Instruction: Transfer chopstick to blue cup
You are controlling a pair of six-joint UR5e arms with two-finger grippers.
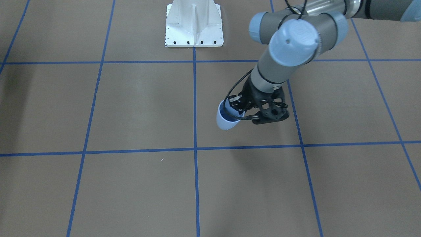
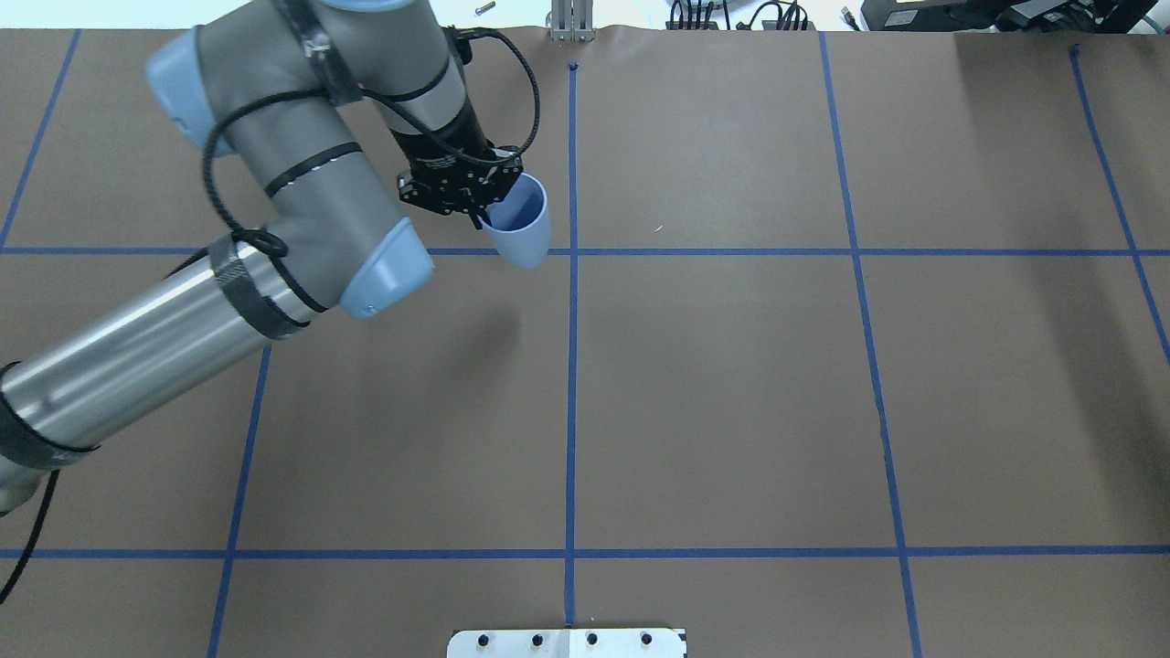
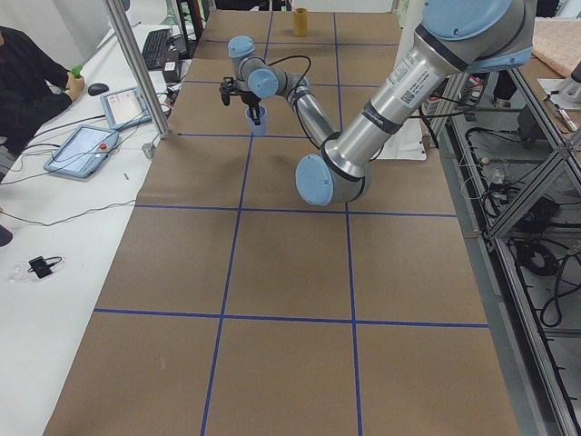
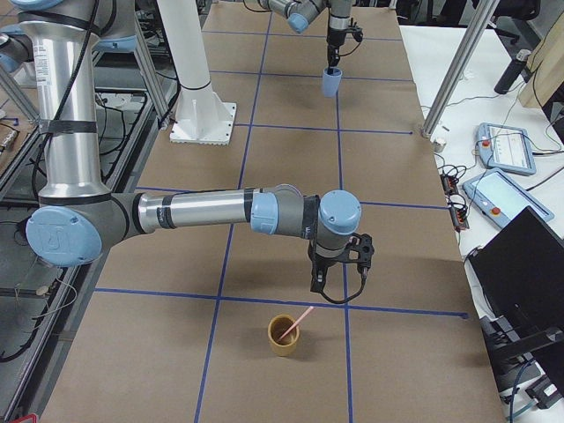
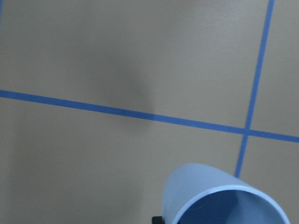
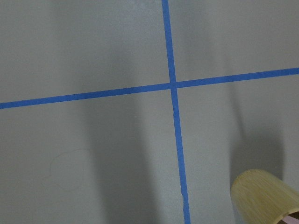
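My left gripper clamps blue cup rim | right gripper: open | chopstick seemingly half-hidden in tan cup

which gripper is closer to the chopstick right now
Right. The right gripper hangs just beside the tan cup that holds the chopstick; the left gripper is far along the table, clamped on the blue cup at its rim.

left gripper clamps blue cup; right arm outstretched
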